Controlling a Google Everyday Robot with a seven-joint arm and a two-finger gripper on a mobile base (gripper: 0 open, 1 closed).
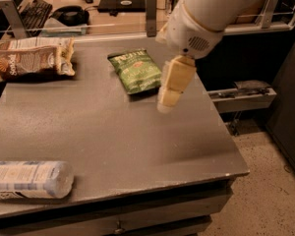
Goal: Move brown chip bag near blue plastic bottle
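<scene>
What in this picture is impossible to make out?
Camera view:
Brown chip bag: left end cut off by the frame edge.
Blue plastic bottle: left end cut off too; label print too small to read.
Green chip bag: right edge partly behind the gripper, hanging above the table beside it.
Arm: upper part beyond the top edge.
</scene>
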